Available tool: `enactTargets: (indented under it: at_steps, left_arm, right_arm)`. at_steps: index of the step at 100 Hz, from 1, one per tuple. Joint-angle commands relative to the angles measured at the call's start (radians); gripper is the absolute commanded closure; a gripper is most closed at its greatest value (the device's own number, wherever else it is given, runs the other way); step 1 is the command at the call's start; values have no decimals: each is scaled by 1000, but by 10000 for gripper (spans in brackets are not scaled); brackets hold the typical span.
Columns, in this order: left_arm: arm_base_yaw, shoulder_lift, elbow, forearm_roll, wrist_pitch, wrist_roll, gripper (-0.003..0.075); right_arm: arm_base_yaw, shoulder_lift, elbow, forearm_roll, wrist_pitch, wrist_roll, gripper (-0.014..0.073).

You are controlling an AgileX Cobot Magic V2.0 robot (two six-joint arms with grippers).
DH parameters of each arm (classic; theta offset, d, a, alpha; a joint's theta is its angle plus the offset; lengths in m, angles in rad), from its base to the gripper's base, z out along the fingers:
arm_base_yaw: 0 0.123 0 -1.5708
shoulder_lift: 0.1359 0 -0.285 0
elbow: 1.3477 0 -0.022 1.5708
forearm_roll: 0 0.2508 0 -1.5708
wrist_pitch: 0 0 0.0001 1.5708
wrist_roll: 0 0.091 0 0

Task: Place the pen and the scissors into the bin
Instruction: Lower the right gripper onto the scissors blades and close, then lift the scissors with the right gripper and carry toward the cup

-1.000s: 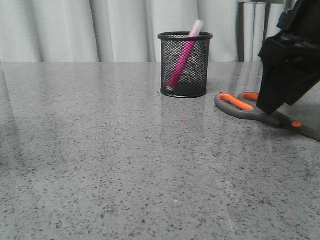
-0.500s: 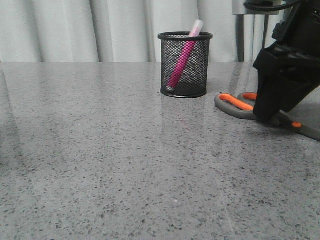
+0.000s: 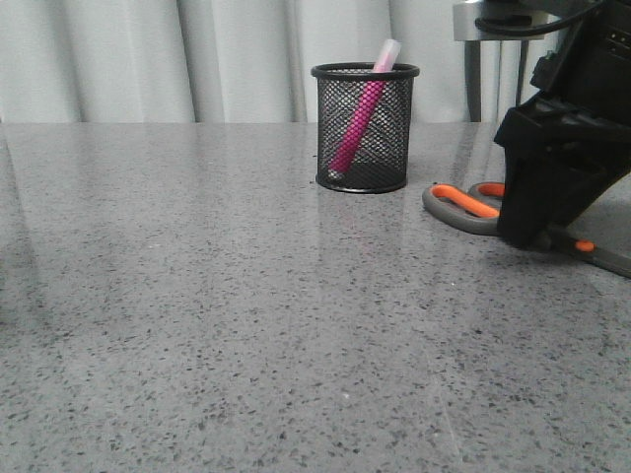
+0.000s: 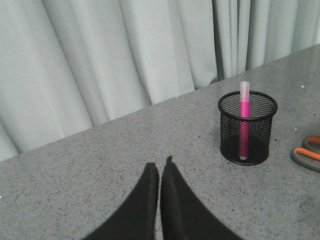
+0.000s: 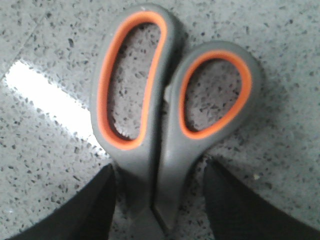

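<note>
Grey-handled scissors (image 3: pixel 473 204) with orange-lined finger loops lie flat on the speckled grey stone bench (image 3: pixel 197 325) at about four o'clock from the black wire-mesh bin (image 3: pixel 365 128), where the bright pink pen (image 3: pixel 360 123) already leans. Over the last second the right gripper (image 5: pixel 159 200) has sunk lower, its fingers now wide and straddling the handle shanks without touching them, so I judge a grasp imminent. Pale pleated curtains back the bench, and the left gripper (image 4: pixel 159 192) hangs pressed together, holding nothing.
</note>
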Motion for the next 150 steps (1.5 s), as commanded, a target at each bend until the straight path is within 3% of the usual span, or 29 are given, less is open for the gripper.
enactTargets:
  at_steps: [1,22,60,102,128,150]
  left_arm:
    - [3,-6,-26,-36,-43,-11,739]
    - [3,-6,-26,-36,-43,-11,739]
    - [3,-6,-26,-36,-43,-11,739]
    - [3,-6,-26,-36,-43,-11,739]
    - [3,-6,-26,-36,-43,-11,739]
    - [3,-6,-26,-38,-43,-11,739]
  right_arm:
    - [0,-16,-26,3,-8,-11,238]
    - [0,-15,-26,3,6,-11,267]
    - [0,-15,-26,3,46,-11,671]
    - [0,-195,-18,33,-13,-11,670]
    - [0,-373,58,141,-334,-11,670]
    - [27,-373,60,299,-637,-11,670]
